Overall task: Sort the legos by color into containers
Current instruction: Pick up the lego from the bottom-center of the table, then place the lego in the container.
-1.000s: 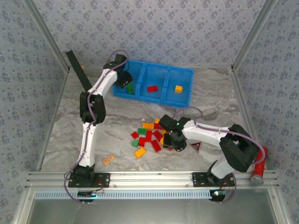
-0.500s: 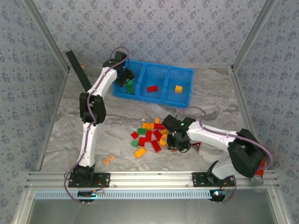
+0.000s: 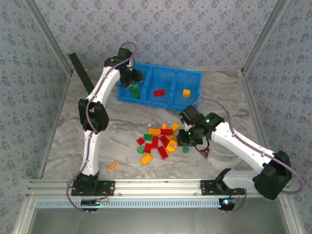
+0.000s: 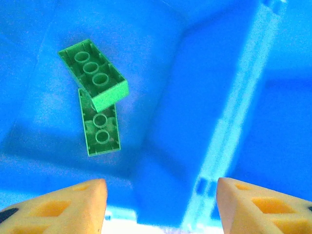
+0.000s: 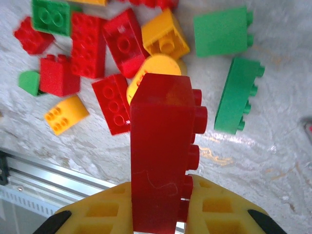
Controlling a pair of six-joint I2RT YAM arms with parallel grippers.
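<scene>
At 12 o'clock on the table, over the left compartment (image 4: 73, 122) of the blue bin (image 3: 168, 69), your left gripper (image 4: 161, 204) hangs with its jaws spread wide and nothing between them. Two green legos (image 4: 95, 78) lie on the floor below, one resting across the other. At 5 o'clock from the bin, your right gripper (image 5: 161, 207) is clamped tight on a tall red lego (image 5: 161, 161), held above the 3 o'clock edge of the loose pile (image 3: 157, 141).
</scene>
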